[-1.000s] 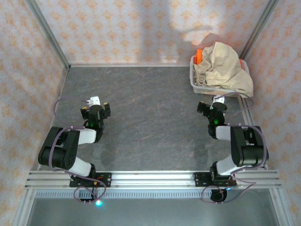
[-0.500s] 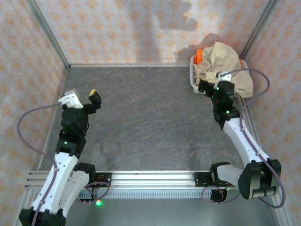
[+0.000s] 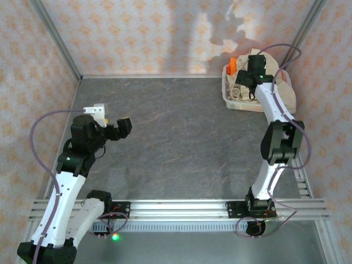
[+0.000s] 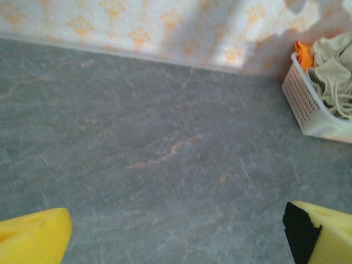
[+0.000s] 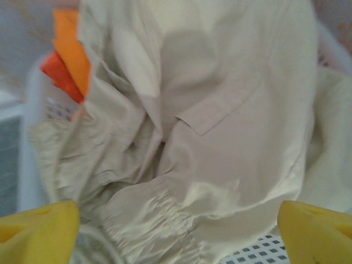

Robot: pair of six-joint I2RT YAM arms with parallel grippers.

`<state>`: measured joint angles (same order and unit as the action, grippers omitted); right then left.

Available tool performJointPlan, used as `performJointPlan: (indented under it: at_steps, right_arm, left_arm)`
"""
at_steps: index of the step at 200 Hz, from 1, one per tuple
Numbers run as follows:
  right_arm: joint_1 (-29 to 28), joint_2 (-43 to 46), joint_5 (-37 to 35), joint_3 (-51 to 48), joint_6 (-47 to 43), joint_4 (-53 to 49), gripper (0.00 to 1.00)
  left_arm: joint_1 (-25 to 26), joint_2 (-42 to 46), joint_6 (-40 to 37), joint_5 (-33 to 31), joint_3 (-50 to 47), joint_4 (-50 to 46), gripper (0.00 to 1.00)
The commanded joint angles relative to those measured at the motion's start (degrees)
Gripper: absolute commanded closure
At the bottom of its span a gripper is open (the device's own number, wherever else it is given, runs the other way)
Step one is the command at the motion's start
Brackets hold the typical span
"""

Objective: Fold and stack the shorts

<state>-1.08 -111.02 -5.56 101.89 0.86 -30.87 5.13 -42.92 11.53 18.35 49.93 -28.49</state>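
Table (image 3: 181, 143) is the landing zone: dark, flat, stone-look surface, low-snag by the look of it. Step in hand, my read: first pick from the basket (image 4: 308, 104) at the far right corner. Nothing has been folded or stacked.

Right gripper (image 5: 177, 225) is over the pile with its yellow pads spread wide either side of the cloth, holding nothing. Left gripper (image 4: 176, 231) hangs over the left of the table, also wide open and empty.

Pick advice:
- Beige shorts (image 5: 220, 110) lie on top and spill over the rim, so take those first.
- Go for the gathered waistband (image 5: 148, 220). It's thicker and should hold better than a single loose layer.
- Pinch one pair only. Orange shorts (image 5: 69, 55) are tucked beneath at the far left corner and could drag along.
- Lift straight up. The basket looks light and may tip or slide if the cloth catches.

Materials:
- basket: white rigid plastic, perforated walls
- beige shorts: thin, limp woven cloth, slight sheen, heavily creased, flat pocket flap
- orange shorts: bright, small bunched patch showing
- drawstring (image 4: 336, 102): pale cord in loose loops near the rim, so a snag risk
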Motion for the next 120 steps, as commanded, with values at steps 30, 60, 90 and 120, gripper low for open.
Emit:
performJointPlan:
  at_steps: [30, 60, 90, 120]
  right_arm:
    - [-0.07, -10.06, 0.99, 9.13, 2.98, -10.24, 0.16]
    - [0.02, -13.24, 1.17, 11.39, 3.33, -10.42, 0.26]
    - [0.01, -14.10, 1.20, 11.82, 3.65, -10.77, 0.51]
    - [0.10, -11.45, 2.12, 9.60, 5.34, -9.41, 0.85]
  left_arm:
    - [-0.38, 0.64, -2.22, 3.89, 2.03, -5.55, 0.00]
    - [-0.38, 0.60, -2.88, 3.87, 1.88, -5.74, 0.00]
    - [-0.39, 0.90, -4.35, 3.37, 1.42, -6.32, 0.00]
    - [-0.38, 1.25, -5.20, 2.84, 0.62, -6.66, 0.00]
